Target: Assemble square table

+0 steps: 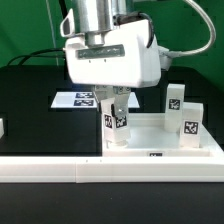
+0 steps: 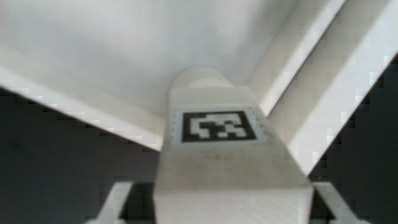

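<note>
The white square slab [image 1: 160,138] lies on the black table with a raised rim and a tag on its near edge. My gripper [image 1: 115,103] is shut on a short white tagged leg block [image 1: 116,122] and holds it upright over the slab's corner at the exterior view's left. In the wrist view the leg block [image 2: 221,140] fills the middle between my fingers [image 2: 121,200], with the slab's rim and corner [image 2: 214,40] beyond it. Two more leg blocks [image 1: 174,99] [image 1: 191,123] stand on the slab at the exterior view's right.
The marker board [image 1: 76,99] lies flat behind the gripper. A long white border rail [image 1: 110,171] runs across the front of the table. A small white part [image 1: 2,127] sits at the exterior view's left edge. A green backdrop stands behind.
</note>
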Available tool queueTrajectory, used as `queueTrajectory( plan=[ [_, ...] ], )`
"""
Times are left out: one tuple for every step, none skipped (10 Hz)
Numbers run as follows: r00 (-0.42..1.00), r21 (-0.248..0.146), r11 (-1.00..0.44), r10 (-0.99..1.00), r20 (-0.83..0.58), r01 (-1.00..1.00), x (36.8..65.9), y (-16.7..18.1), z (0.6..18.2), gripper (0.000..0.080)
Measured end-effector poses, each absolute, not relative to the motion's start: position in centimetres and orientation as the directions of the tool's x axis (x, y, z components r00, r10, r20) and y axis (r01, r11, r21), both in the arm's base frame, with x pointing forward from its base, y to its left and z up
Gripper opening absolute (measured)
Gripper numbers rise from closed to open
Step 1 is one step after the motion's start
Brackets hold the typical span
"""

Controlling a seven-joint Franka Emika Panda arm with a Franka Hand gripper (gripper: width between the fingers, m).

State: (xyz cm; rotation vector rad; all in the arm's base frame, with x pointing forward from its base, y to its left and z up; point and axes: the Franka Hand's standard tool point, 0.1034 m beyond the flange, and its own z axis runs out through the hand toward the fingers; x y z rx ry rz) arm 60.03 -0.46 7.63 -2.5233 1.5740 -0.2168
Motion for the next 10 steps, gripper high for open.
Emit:
queueTrajectory(
  plan=[
    [0.332,-0.216,-0.327,-0.943,0.014,-0.92,59.98,-0.47,7.61,0.0291],
    [0.262,-0.22,-0.254,-0.965,-0.008,-0.942,59.93,-0.58,7.57,0.0291],
    [0.193,-0.227,-0.182,-0.981,-0.029,-0.957,59.94,-0.68,7.55,0.0291],
    [0.175,-0.228,-0.163,-0.984,-0.036,-0.96,59.94,-0.68,7.55,0.0291],
    [0.159,-0.228,-0.146,-0.986,-0.041,-0.963,59.94,-0.64,7.55,0.0297],
    [0.182,-0.226,-0.169,-0.983,-0.037,-0.959,59.93,-0.58,7.52,0.0297],
    [0.329,-0.228,-0.319,-0.944,-0.007,-0.92,60.26,-0.56,7.74,0.0512],
    [0.417,-0.235,-0.408,-0.909,0.013,-0.882,60.55,-0.82,7.74,0.0512],
    [0.537,-0.224,-0.53,-0.843,0.034,-0.818,60.47,-1.08,7.57,0.062],
    [0.624,-0.212,-0.617,-0.78,0.039,-0.758,60.35,-1.01,7.53,0.064]
  ],
)
